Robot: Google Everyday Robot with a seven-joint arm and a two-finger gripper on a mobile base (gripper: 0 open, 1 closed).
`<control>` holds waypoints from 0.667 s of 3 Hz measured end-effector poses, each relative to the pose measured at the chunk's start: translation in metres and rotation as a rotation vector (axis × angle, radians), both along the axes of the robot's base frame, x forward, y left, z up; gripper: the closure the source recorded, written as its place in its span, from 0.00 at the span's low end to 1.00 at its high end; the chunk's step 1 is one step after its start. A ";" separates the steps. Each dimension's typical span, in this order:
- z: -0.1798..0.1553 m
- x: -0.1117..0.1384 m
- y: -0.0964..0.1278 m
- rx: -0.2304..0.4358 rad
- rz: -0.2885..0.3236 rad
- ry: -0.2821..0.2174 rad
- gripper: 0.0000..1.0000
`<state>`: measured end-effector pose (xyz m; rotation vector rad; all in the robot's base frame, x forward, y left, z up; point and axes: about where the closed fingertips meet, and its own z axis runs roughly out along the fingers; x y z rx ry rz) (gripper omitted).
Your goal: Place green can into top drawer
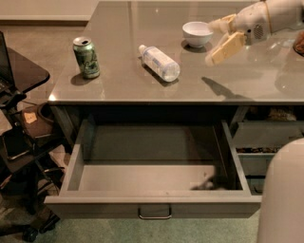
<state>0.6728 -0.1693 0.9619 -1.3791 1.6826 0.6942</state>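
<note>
Camera view
Tool [210,42]: above the right part of the desk, just right of and near a white bowl; its two pale fingers [227,47] are spread apart and hold nothing.
Arm [278,14]: white, enters from the far right edge and reaches left over the desk.
Tool shadow: falls on the desk surface on the near side of the tool.
Green can [86,58]: upright on the left part of the desk, silver top with opening facing up; well apart from the tool, nothing touching it.
Top drawer [152,207]: pulled out below the near edge of the desk, grey inside, nothing in it; a small metal handle [155,212] sits at front centre.
Desk [118,88]: grey, glossy top that carries the can, a bottle and the bowl.
Bottle [159,62]: clear plastic, lying on its side between the can and the bowl, cap end pointing far-left.
Bowl [197,33]: white, upright, on the far side of the bottle.
Side drawers [266,135]: narrower grey drawers at right, partly pulled out.
Robot body [282,199]: white, rounded, at the near right corner.
</note>
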 end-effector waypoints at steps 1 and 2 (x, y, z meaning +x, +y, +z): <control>0.035 0.000 0.003 0.086 0.014 -0.061 0.00; 0.050 0.004 0.027 0.029 0.013 -0.144 0.00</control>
